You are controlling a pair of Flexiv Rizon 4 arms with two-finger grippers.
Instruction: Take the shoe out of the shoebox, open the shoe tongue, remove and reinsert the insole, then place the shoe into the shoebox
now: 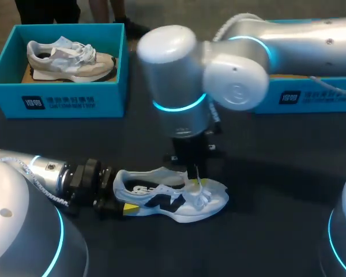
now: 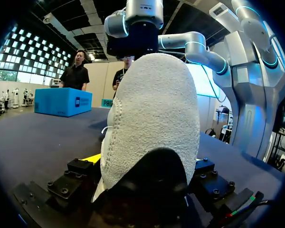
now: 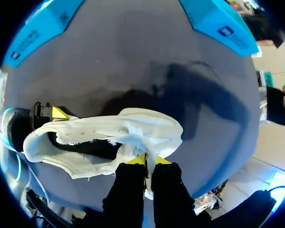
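Observation:
A white shoe [image 1: 173,199] with a dark side mark stands on its sole on the dark table, toe to the right. My left gripper [image 1: 122,198] comes in low from the left, its fingers wide apart and pressed on both sides of the heel [image 2: 152,118]. One yellow fingertip [image 2: 92,158] shows beside the heel. My right gripper [image 1: 193,173] hangs straight down over the shoe's opening. It is shut on the thin white tongue [image 3: 138,150], pinched between its yellow tips [image 3: 149,161]. The dark inside of the shoe [image 3: 92,147] lies open beneath it.
A blue shoebox [image 1: 57,101] at the back left holds a second, beige shoe [image 1: 69,57]. Another blue box [image 1: 311,98] stands at the back right, partly behind my right arm. Bare table lies in front of the shoe and to its right.

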